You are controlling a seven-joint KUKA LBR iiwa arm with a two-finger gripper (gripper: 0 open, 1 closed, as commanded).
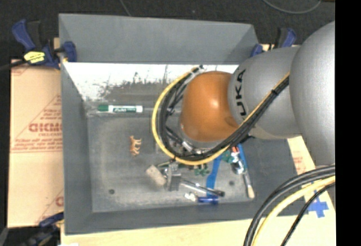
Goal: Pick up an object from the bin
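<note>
Arm (271, 98): reaching down beside the beige block (155, 176).
Gripper (172, 174): hovering just beside that block.
Grip: cannot tell.

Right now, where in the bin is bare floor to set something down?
Front-left floor, below the orange toy and left of the beige block. Also the strip between the green marker and the toy. Crowded: front right, pens heaped under the arm.

Black letters "UKA" on the grey arm (282, 87), label print on the green marker (119, 109) unreadable
</note>
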